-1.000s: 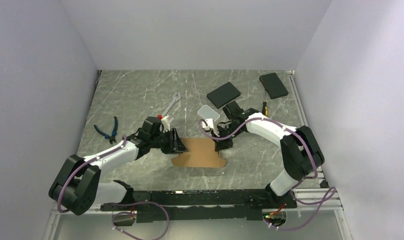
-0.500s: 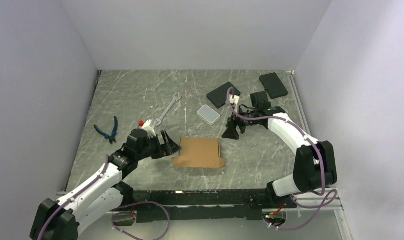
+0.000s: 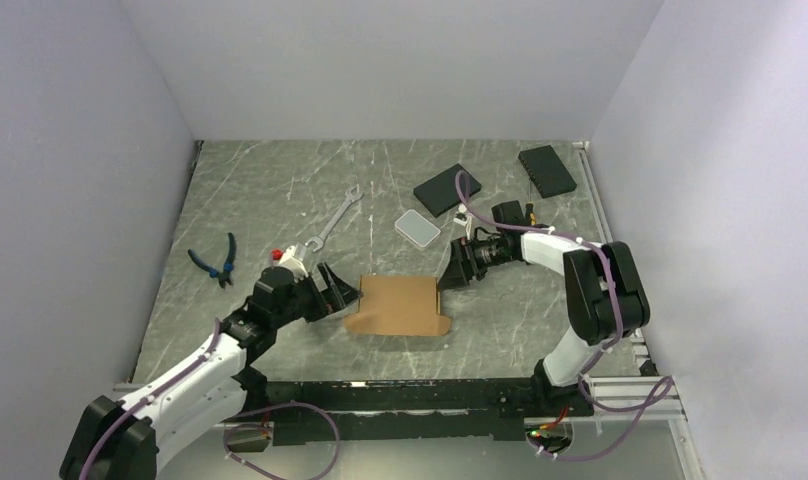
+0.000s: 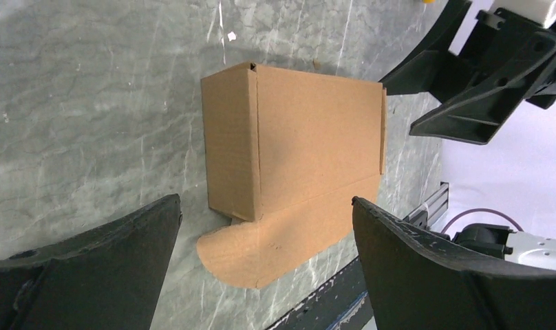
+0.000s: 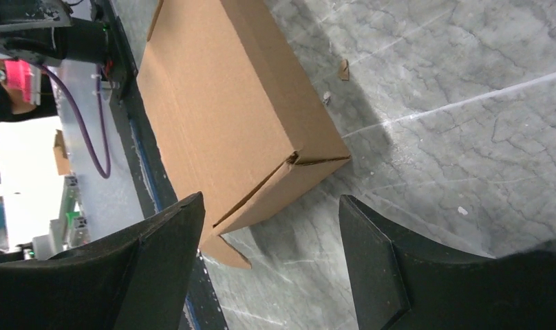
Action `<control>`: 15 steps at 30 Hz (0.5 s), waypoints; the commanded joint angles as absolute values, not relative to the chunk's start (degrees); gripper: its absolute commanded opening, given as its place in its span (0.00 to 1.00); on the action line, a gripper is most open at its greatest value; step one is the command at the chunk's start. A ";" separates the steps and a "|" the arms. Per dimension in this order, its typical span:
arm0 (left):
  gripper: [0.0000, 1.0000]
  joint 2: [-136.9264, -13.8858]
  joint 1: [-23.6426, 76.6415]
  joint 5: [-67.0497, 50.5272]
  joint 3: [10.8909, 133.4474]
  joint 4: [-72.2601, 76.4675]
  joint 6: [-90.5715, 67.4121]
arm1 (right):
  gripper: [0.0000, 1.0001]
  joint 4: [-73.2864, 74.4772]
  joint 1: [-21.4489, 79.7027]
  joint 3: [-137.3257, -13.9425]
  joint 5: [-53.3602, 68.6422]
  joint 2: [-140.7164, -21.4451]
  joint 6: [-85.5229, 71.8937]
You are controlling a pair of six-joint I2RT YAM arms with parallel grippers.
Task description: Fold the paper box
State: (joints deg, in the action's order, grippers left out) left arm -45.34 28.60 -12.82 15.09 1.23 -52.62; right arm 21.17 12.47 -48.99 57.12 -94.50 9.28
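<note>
Paper box (image 3: 400, 305) sits on the desk (image 3: 280, 180), near-centre, b/w the two arms. It's brown cardboard, folded up into a shallow closed carton lying flat. One rounded flap sticks out at its near-left corner & lies flat on the desk. Left wrist view shows the short side wall standing upright w/ the top panel folded over it. Right wrist view shows a small gap at the corner seam.

Left end effector (image 3: 345, 292): fingers spread wide, nothing b/w them. It's low over the desk, just beside the box's left side, tips aimed at it. Can't tell if a tip touches the cardboard.

Right end effector (image 3: 446, 278): fingers also wide apart, holding nothing. It's just beside the box's far-right corner, pointed down at it, w/ bare desk showing b/w the tips & the box in the wrist view.

Other stuff, all well apart from the box:
- wrench (image 3: 335, 217), far-left of ctr
- blue-handled pliers (image 3: 218, 262), left side
- small white case (image 3: 417, 227), beyond the box, near the right arm
- black slab (image 3: 447, 189), far right
- second black slab (image 3: 547, 170), far-right corner
</note>
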 commanded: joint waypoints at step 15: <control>0.99 -54.41 28.38 -14.52 13.95 11.40 -58.80 | 0.51 19.10 14.32 -52.07 57.66 -103.49 2.95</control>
